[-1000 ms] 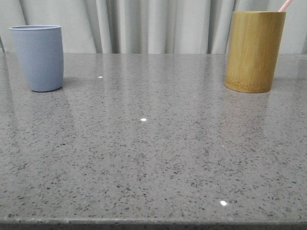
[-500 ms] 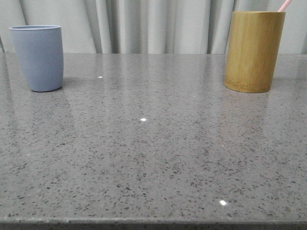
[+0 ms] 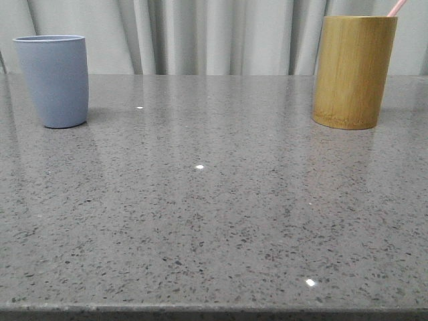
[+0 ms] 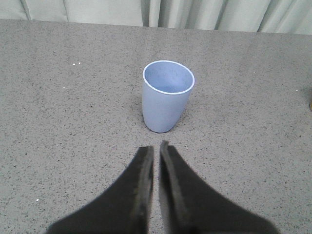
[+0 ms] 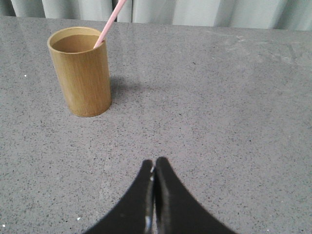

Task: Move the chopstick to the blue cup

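Observation:
The blue cup (image 3: 53, 80) stands upright at the far left of the table, and the left wrist view shows it empty (image 4: 167, 97). A pale pink chopstick (image 3: 397, 7) leans out of a tan bamboo holder (image 3: 353, 70) at the far right; in the right wrist view the chopstick (image 5: 109, 22) rests against the holder's (image 5: 82, 73) rim. My left gripper (image 4: 157, 146) hangs just short of the blue cup, its fingers nearly together with nothing between them. Some way from the holder, my right gripper (image 5: 154, 162) is shut and holds nothing. Neither gripper shows in the front view.
The grey speckled stone table (image 3: 214, 214) runs back to a pale curtain (image 3: 221, 33). Its front edge lies along the bottom of the front view.

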You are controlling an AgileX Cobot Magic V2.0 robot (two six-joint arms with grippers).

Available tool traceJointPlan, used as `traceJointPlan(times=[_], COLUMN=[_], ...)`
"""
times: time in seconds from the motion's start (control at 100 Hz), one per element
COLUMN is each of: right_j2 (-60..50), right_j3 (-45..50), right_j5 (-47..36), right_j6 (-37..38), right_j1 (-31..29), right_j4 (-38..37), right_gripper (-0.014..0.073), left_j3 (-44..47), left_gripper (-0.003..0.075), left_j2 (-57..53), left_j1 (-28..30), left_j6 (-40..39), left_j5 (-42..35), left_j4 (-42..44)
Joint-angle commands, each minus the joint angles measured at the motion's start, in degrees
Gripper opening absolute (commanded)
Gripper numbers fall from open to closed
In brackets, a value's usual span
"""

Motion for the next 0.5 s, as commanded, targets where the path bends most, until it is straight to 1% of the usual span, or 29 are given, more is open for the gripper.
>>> traceJointPlan(times=[0.0, 0.04, 0.06, 0.07, 0.1, 0.11, 0.17, 0.18, 0.19, 0.22, 0.26, 0.29, 0.49], right_j2=[1.13, 1.13, 1.13, 1.13, 1.13, 1.13, 1.13, 1.13, 1.13, 1.13, 1.13, 1.13, 1.13], right_j3=[-1.78, -1.78, -1.78, -1.78, -1.78, -1.78, -1.78, -1.78, -1.78, -1.78, -1.78, -1.78, -1.78], right_j5=[-4.68, -4.74, -4.83, -5.00, -5.33, -5.46, -6.52, -6.63, -6.82, -7.13, -7.58, -7.87, -9.24], right_j6=[-0.16, -0.16, -0.16, -0.16, -0.16, -0.16, -0.16, -0.16, -0.16, -0.16, -0.16, -0.16, -0.16], right_j1=[-0.25, -0.25, -0.25, -0.25, -0.25, -0.25, -0.25, -0.25, -0.25, -0.25, -0.25, -0.25, -0.25], right_j4=[-0.42, -0.42, -0.42, -0.42, -0.42, -0.42, -0.42, -0.42, -0.42, -0.42, -0.42, -0.42, -0.42], right_gripper=[0.0134, 0.0226, 0.0258, 0.0291, 0.0356, 0.0388, 0.0498, 0.0520, 0.0531, 0.0566, 0.0598, 0.0608, 0.0603], left_j3=[-2.05, -2.05, -2.05, -2.05, -2.05, -2.05, -2.05, -2.05, -2.05, -2.05, -2.05, -2.05, -2.41], left_gripper=[0.0158, 0.0242, 0.0291, 0.0307, 0.0393, 0.0411, 0.0557, 0.0570, 0.0594, 0.0631, 0.0661, 0.0664, 0.0660], left_j2=[0.59, 0.59, 0.59, 0.59, 0.59, 0.59, 0.59, 0.59, 0.59, 0.59, 0.59, 0.59, 1.19], left_j1=[-0.56, -0.56, -0.56, -0.56, -0.56, -0.56, -0.56, -0.56, -0.56, -0.56, -0.56, -0.56, -0.56], left_j6=[-0.44, -0.20, -0.05, 0.50, 1.26, 1.59, 1.71, 1.71, 1.71, 1.71, 1.71, 1.71, 1.71], left_j5=[-3.48, -3.48, -3.48, -3.48, -3.59, -3.59, -3.59, -3.70, -3.71, -4.21, -4.94, -5.36, -7.85], left_j4=[-1.02, -1.02, -1.02, -1.02, -1.02, -1.02, -0.91, -0.91, -0.91, -0.83, -0.83, -0.83, -2.54])
